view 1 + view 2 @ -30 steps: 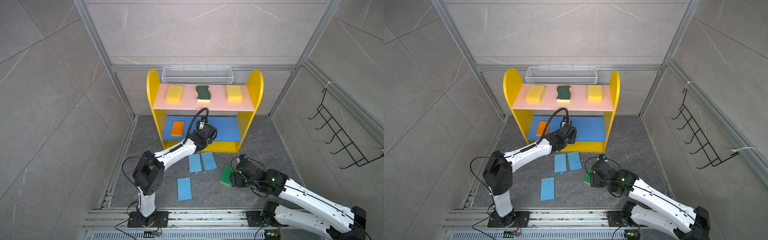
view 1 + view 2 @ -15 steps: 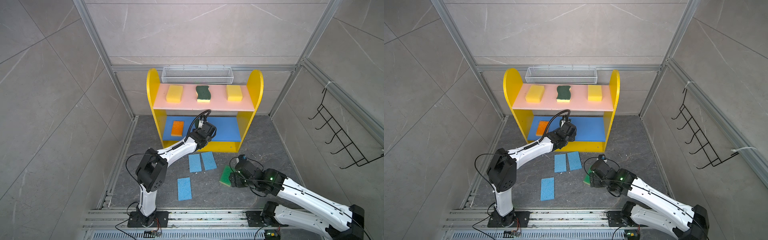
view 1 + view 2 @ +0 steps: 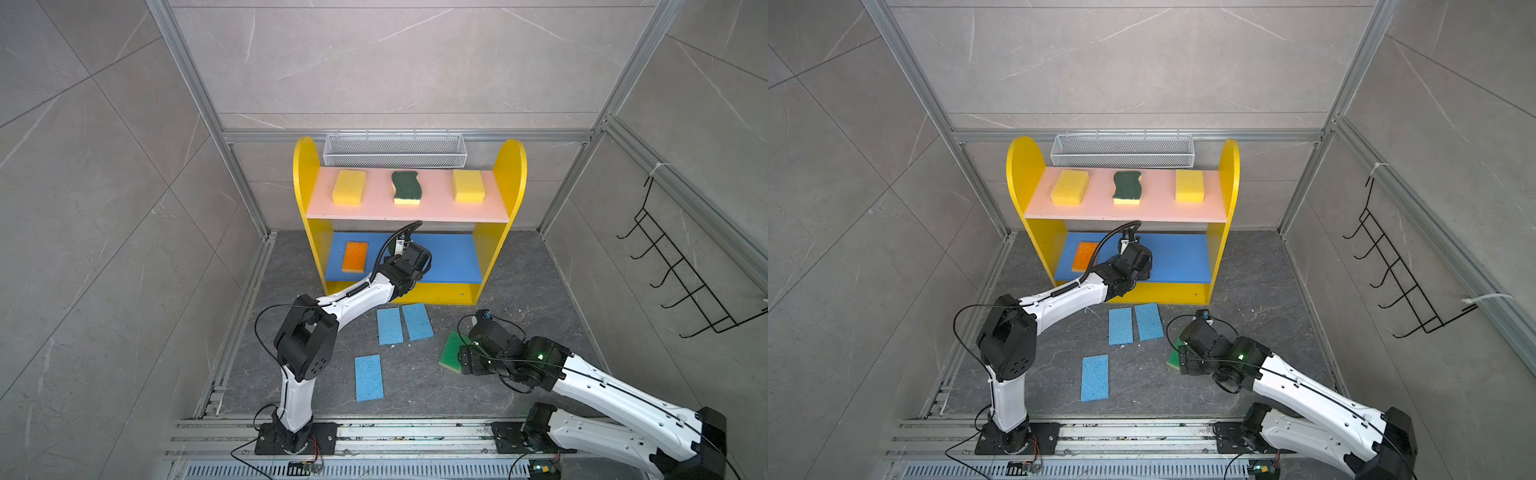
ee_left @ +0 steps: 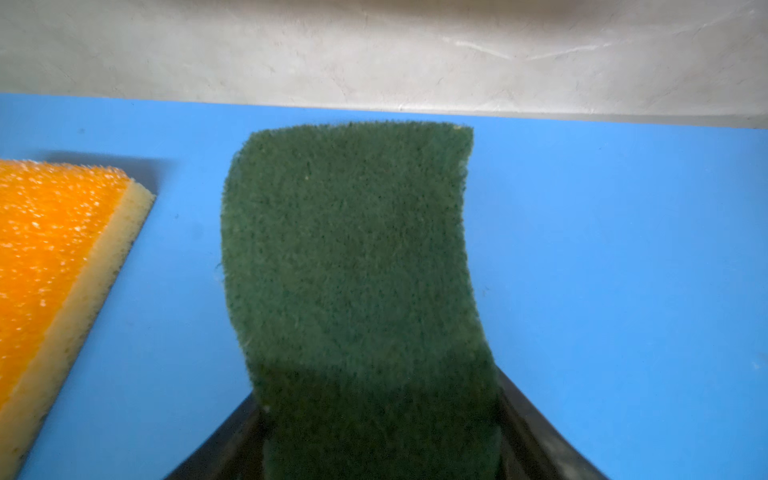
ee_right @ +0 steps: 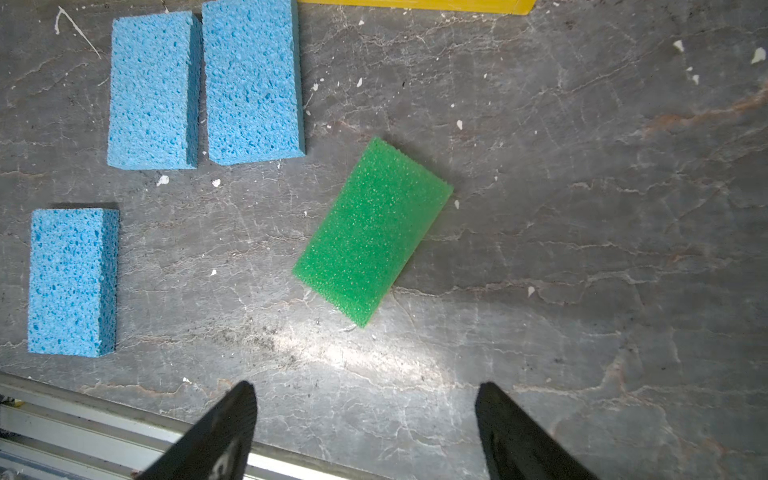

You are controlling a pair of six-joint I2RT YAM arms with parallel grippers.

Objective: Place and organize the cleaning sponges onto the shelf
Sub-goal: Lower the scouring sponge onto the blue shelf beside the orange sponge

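Note:
My left gripper (image 4: 378, 399) is shut on a wavy dark-green scourer (image 4: 353, 270), held low over the shelf's blue lower board (image 4: 602, 249), beside the orange-topped sponge (image 4: 45, 249). In a top view the left gripper (image 3: 415, 255) reaches under the pink board (image 3: 436, 210) of the yellow shelf (image 3: 305, 183). On the pink board lie two yellow blocks (image 3: 349, 187) (image 3: 468, 185) and another dark-green scourer (image 3: 406, 187). Three light-blue sponges (image 3: 390, 326) (image 3: 417, 321) (image 3: 368, 377) lie on the floor. My right gripper (image 5: 365, 399) hangs open above the floor, just short of the bright-green sponge (image 5: 372, 230).
A white wire basket (image 3: 392, 149) hangs behind the shelf's top. A black hook rack (image 3: 685, 282) is on the right wall. Aluminium rails (image 3: 374, 432) carry both arm bases at the front. Grey walls close in both sides.
The left arm has pushed slightly further into the lower shelf with the dark-green scourer. The right arm has stayed put.

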